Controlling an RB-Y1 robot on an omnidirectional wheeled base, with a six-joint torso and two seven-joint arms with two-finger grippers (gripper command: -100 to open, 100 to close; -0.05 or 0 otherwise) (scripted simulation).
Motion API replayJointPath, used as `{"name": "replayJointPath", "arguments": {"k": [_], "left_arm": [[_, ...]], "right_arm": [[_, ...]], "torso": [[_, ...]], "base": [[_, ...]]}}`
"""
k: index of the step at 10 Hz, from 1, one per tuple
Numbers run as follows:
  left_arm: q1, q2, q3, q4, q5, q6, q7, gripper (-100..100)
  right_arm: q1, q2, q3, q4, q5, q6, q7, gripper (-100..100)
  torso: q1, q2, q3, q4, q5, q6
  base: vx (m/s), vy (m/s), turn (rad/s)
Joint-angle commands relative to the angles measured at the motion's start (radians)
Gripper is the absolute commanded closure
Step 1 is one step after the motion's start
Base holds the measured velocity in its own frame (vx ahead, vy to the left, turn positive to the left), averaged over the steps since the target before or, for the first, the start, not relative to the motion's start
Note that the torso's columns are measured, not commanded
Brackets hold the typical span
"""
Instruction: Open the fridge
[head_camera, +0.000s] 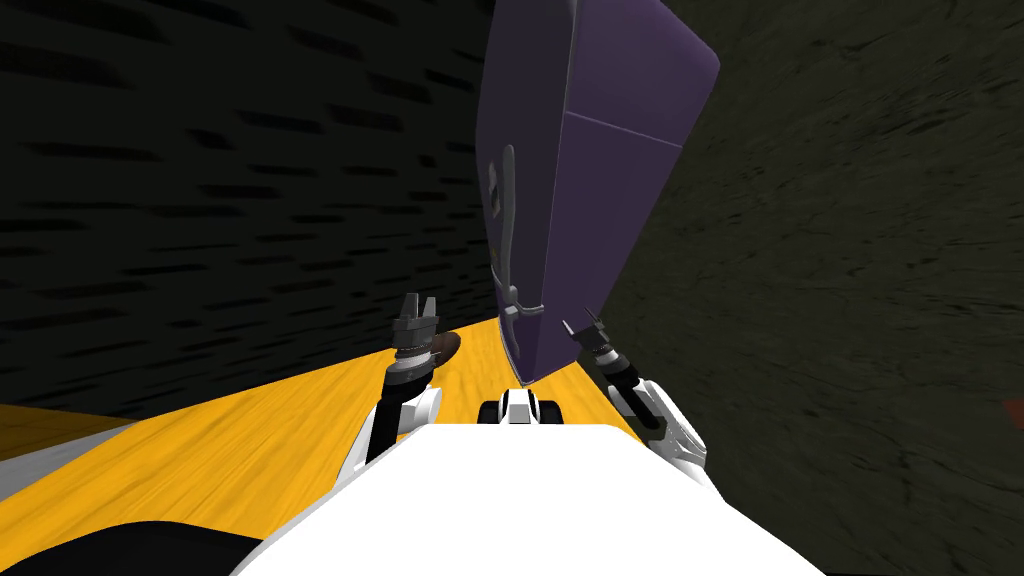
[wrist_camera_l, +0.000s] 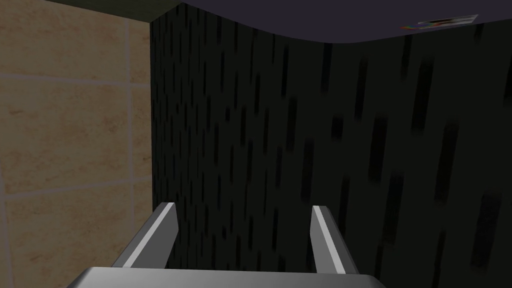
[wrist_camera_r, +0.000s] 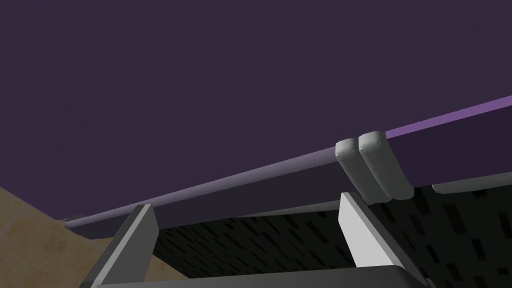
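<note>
- The right gripper (wrist_camera_r: 246, 202) is seen with its two fingers wide apart, and nothing is held between them.
- Just past the tip of one finger (wrist_camera_r: 362, 230), two grey handle ends (wrist_camera_r: 372, 165) are seen side by side on the purple fridge (wrist_camera_r: 200, 75). They are close to that finger, but whether they are touched cannot be told.
- A paler edge line (wrist_camera_r: 225, 180) is seen to run along the fridge, from the handle ends across the gap of the fingers.
- In the head view the fridge (head_camera: 600, 120) is found straight ahead, upright on the yellow floor (head_camera: 250, 430) between dark walls (head_camera: 200, 150). A long handle (head_camera: 508, 210) is carried on the face turned to the left, and the right gripper (head_camera: 588, 330) is placed low, beside the near corner of the fridge.
- The left gripper (wrist_camera_l: 245, 206) is open too and empty. In the head view the left gripper (head_camera: 417, 315) is held low, to the left of the fridge, with a brown thing (head_camera: 445, 348) on the floor just beside it.
- The door is judged to be shut, and the step in hand is judged to be the reach for a handle.
- To do it well, the gripper should be shifted sideways until one handle alone, not both ends, lies between the fingers.
- The fingers should be closed only when the bar is centred, so that it is not pinched at a tip.
- The pull should then be made along an arc, not a straight line, so that the grip is not twisted off.
</note>
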Motion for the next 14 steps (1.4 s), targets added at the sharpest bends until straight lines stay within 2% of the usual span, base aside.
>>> {"name": "replayJointPath", "arguments": {"k": [1,2,3,4,5,6,7,8,9,10,11,14], "left_arm": [[0.000,0.000,0.000,0.000,0.000,0.000,0.000,0],[0.000,0.000,0.000,0.000,0.000,0.000,0.000,0],[0.000,0.000,0.000,0.000,0.000,0.000,0.000,0],[0.000,0.000,0.000,0.000,0.000,0.000,0.000,0],[0.000,0.000,0.000,0.000,0.000,0.000,0.000,0],[0.000,0.000,0.000,0.000,0.000,0.000,0.000,0],[0.000,0.000,0.000,0.000,0.000,0.000,0.000,0],[0.000,0.000,0.000,0.000,0.000,0.000,0.000,0],[0.000,0.000,0.000,0.000,0.000,0.000,0.000,0],[0.000,0.000,0.000,0.000,0.000,0.000,0.000,0],[0.000,0.000,0.000,0.000,0.000,0.000,0.000,0],[0.000,0.000,0.000,0.000,0.000,0.000,0.000,0]], "right_arm": [[-0.005,0.001,-0.008,0.036,0.027,-0.028,0.071,-100],[-0.005,0.001,-0.008,0.036,0.027,-0.028,0.095,-100],[-0.010,0.002,-0.015,0.066,0.051,-0.049,0.125,-100],[-0.010,0.002,-0.015,0.066,0.051,-0.049,0.154,-100],[-0.016,0.004,-0.021,0.096,0.074,-0.069,0.183,-100],[-0.016,0.004,-0.021,0.096,0.074,-0.069,0.213,-100],[-0.021,0.008,-0.028,0.125,0.096,-0.088,0.245,-100],[-0.021,0.008,-0.028,0.125,0.096,-0.088,0.269,-100],[-0.025,0.014,-0.034,0.153,0.118,-0.107,0.301,-100],[-0.025,0.014,-0.034,0.153,0.118,-0.107,0.322,-100],[-0.030,0.022,-0.040,0.180,0.138,-0.125,0.353,-100],[-0.034,0.032,-0.046,0.205,0.157,-0.141,0.418,-100]], "torso": [[-0.003,0.001,0.001,0.000,-0.001,0.000],[-0.001,0.000,0.001,0.000,-0.001,0.000],[-0.001,0.000,0.000,0.000,0.000,0.000],[0.000,-0.001,0.000,0.000,0.000,0.000],[0.000,0.000,0.000,0.000,0.000,0.000],[0.000,0.000,0.000,0.000,0.000,0.000],[-0.001,0.001,0.001,0.000,0.000,0.000],[0.000,0.001,0.001,0.000,0.000,0.000],[-0.002,0.001,0.000,0.000,-0.001,0.000],[-0.001,0.000,0.000,0.000,-0.001,0.000],[-0.002,0.000,0.000,0.000,-0.001,0.000],[0.001,-0.006,-0.003,-0.003,-0.002,-0.004]], "base": [[0.051,0.068,-0.015],[0.052,0.068,-0.017],[0.074,0.080,-0.014],[0.061,0.086,-0.009],[0.054,0.099,-0.011],[0.041,0.087,-0.006],[0.049,0.103,-0.006],[0.044,0.077,-0.007],[0.056,0.079,-0.004],[0.047,0.064,-0.005],[0.040,0.066,0.000],[0.029,0.069,-0.017]]}}
